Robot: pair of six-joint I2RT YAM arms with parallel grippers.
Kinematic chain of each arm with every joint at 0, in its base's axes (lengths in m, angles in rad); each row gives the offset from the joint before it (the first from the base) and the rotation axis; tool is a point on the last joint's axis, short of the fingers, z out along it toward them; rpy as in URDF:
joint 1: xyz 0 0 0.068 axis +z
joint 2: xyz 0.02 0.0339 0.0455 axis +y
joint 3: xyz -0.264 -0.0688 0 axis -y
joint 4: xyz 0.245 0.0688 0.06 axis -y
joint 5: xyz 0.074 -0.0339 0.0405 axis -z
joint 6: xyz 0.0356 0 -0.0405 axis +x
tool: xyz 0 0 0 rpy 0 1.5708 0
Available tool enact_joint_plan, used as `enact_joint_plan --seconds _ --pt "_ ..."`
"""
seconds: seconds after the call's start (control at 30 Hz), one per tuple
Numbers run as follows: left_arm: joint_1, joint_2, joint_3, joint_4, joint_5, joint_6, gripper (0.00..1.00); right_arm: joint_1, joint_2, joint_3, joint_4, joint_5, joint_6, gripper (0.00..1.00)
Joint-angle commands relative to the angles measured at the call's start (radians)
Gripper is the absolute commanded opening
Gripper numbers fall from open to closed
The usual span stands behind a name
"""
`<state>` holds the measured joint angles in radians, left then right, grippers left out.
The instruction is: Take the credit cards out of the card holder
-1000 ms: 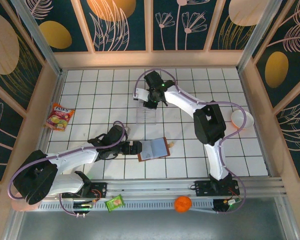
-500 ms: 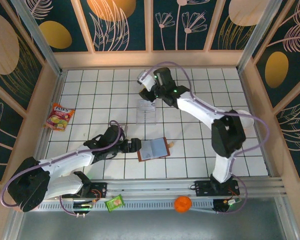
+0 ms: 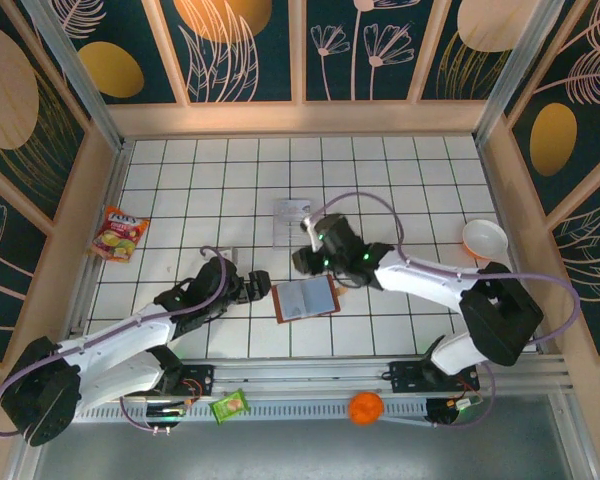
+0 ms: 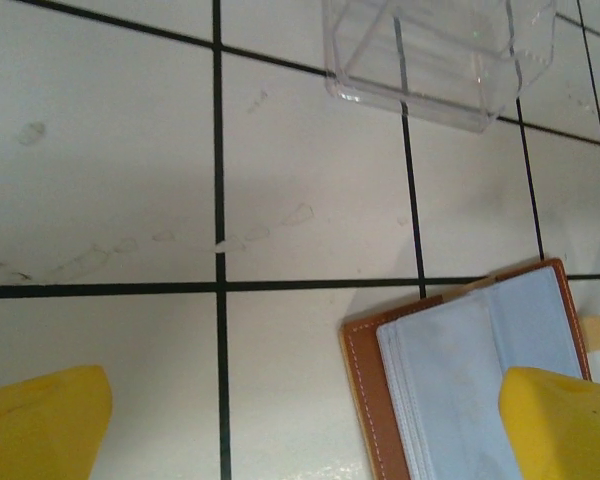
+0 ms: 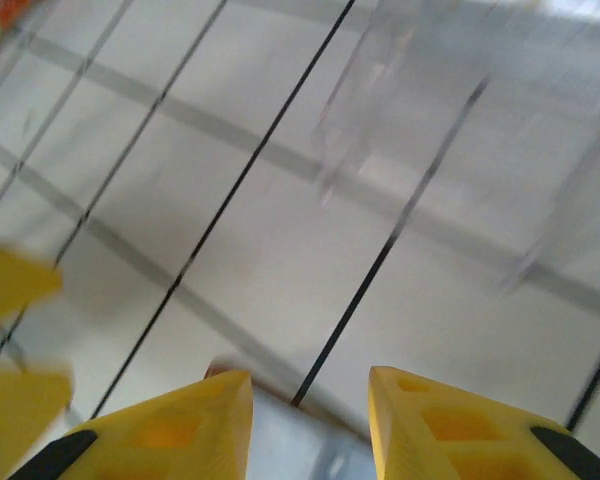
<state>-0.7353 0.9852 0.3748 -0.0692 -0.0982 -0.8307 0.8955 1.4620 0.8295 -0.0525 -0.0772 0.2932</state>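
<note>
Your left gripper [image 3: 257, 287] gapes wide, empty, at holder [image 3: 305, 298] left edge — likely placed to pin it. Right gripper [image 3: 306, 262] part open, empty, over far edge. Holder lies open, flat. Pale card [image 3: 292, 209] apparently in tray [image 3: 292, 236] — can't tell if more inside holder.

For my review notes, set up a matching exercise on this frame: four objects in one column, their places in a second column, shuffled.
Objects:
1. wallet
2. white bowl
3. snack packet
4. clear tray

Places:
A. far left
B. centre, lying open
C. far right
D. farther back, just beyond the wallet

Pairs: 1-B, 2-C, 3-A, 4-D
</note>
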Motion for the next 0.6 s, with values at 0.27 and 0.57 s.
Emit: enact_joint_plan --seconds 0.27,0.57 --pt "0.005 -0.053 -0.03 -0.035 -0.075 -0.008 0.99 0.263 0.125 0.059 -0.163 0.205 0.073 0.36" --pt "0.005 -0.063 -0.046 -0.022 -0.052 -0.007 0.99 0.327 0.217 0.105 -0.204 0.261 0.063 0.37"
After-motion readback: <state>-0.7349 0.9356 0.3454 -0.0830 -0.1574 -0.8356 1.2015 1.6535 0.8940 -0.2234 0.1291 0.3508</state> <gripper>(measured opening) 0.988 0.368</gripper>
